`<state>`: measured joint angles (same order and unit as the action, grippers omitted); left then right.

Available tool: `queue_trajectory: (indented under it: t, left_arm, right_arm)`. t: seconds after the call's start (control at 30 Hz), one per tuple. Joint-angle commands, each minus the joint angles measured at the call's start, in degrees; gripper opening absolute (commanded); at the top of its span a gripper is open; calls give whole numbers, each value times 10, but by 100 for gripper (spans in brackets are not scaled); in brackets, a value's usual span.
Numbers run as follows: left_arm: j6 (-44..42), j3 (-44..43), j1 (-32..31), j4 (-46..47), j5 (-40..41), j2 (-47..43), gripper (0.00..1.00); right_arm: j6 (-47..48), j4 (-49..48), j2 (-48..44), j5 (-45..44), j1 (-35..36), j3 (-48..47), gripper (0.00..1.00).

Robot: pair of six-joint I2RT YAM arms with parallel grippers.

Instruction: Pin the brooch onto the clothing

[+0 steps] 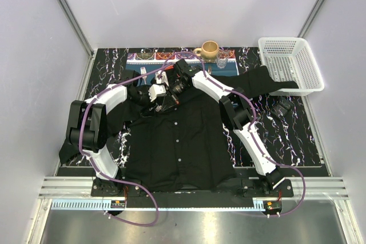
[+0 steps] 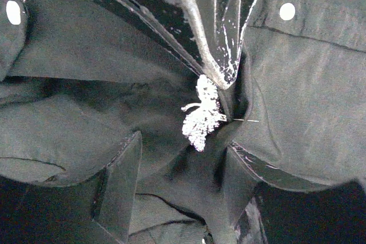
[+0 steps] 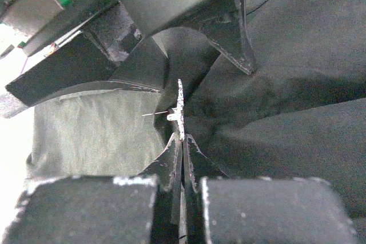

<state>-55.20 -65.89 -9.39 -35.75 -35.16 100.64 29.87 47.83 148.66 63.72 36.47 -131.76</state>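
Pinning under way, not finished. Black long-sleeved button-up shirt lies spread front-up on dark marbled surface. All the work sits at its chest.

Left of brooch: left gripper, fingers apart astride a raised fold of shirt. Cannot tell whether they pinch the fold or only bracket it.

On chest, left of the buttons: small whitish leaf-shaped brooch, standing on edge against the cloth. Its thin pin sticks out sideways and is bare along the length that shows. Judged not yet through the fabric.

Right of brooch: right gripper, fingers together, clamped on the brooch's edge.

Done, by the look of it: brooch in hand, brought to chest, pin exposed. Left: drive pin through the fold, fasten the clasp, release.
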Motion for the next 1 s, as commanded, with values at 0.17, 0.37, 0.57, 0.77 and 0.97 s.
queue_trajectory:
  t: [0.17,0.37,0.57,0.77,0.97]
  left_arm:
    - [-25,-1,-2,-8,-4,-20,60]
    - [-14,5,38,-3,-132,-51,72]
    - [-32,13,46,-3,-220,-61,70]
    - [3,14,74,-6,-271,-54,69]
    - [-55,73,109,16,-292,-89,71]
  right_arm:
    - [-17,-20,-39,15,-3,-25,0]
    - [-17,-21,-43,19,-3,-15,0]
    - [-17,-21,-46,27,-3,-10,0]
    - [-5,-23,-49,42,-3,-5,0]
    - [0,-24,-50,57,-3,0,0]
